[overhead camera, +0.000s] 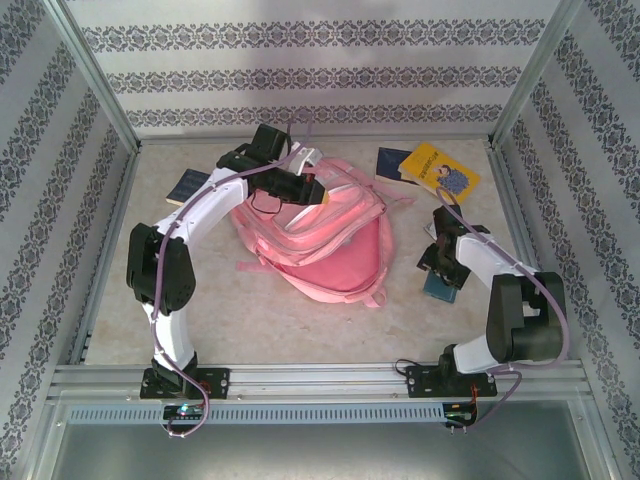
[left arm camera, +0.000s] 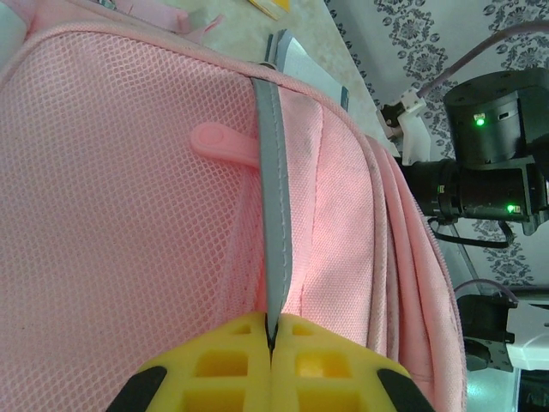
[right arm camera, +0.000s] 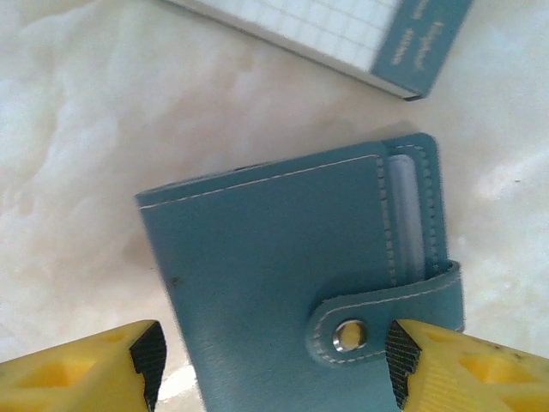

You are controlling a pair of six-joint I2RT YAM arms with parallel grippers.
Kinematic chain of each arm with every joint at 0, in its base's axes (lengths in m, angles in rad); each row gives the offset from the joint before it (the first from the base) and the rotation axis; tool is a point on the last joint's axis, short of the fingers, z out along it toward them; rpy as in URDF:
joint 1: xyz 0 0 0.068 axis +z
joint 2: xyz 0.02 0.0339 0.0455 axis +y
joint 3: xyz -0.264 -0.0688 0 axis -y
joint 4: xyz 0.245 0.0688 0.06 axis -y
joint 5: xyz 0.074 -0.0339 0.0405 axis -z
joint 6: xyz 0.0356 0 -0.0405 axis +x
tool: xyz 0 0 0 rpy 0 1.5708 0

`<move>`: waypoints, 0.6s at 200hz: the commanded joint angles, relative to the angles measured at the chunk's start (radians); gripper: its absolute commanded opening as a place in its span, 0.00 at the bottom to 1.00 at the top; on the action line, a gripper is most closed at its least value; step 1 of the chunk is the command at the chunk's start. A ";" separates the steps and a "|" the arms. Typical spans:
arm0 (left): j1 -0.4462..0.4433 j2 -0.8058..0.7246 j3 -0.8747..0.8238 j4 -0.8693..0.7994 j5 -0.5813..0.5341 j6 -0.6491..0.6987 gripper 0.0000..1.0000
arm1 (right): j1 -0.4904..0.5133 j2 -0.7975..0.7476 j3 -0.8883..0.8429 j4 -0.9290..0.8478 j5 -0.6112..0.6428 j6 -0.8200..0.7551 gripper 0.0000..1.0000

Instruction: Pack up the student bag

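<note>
Bag (overhead camera: 330,250) lies flat on the table (overhead camera: 260,320), the two arms either side of it.

Left gripper (left arm camera: 271,339) is over the bag's far side. Jaws are closed, yellow fingertips (left arm camera: 223,360) pressed together on the grey strip (left arm camera: 271,189) that runs along the bag's mesh panel (left arm camera: 111,257). Pink pull tab (left arm camera: 216,142) sticks out just beside that strip, on the mesh side.

Right gripper (overhead camera: 441,272) is right of the bag, clear of it, over a teal wallet (right arm camera: 274,257). Jaws are open and hold nothing. Its fingers (right arm camera: 94,369) flank the wallet's snap end, one per side. Can't tell whether they touch the wallet or the table. Wallet is closed, snap tab fastened. A grid-printed box (right arm camera: 326,30) sits just beside the wallet.

Beyond the bag's far-right corner: yellow book (overhead camera: 440,170), with a dark booklet (overhead camera: 388,162) between it and the bag. Left of the bag, beyond the left arm: a dark notebook (overhead camera: 187,186), well apart from the bag.
</note>
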 commanded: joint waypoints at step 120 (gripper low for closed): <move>0.044 -0.074 -0.017 0.084 0.045 -0.026 0.00 | 0.098 0.174 0.095 -0.047 0.085 0.002 0.36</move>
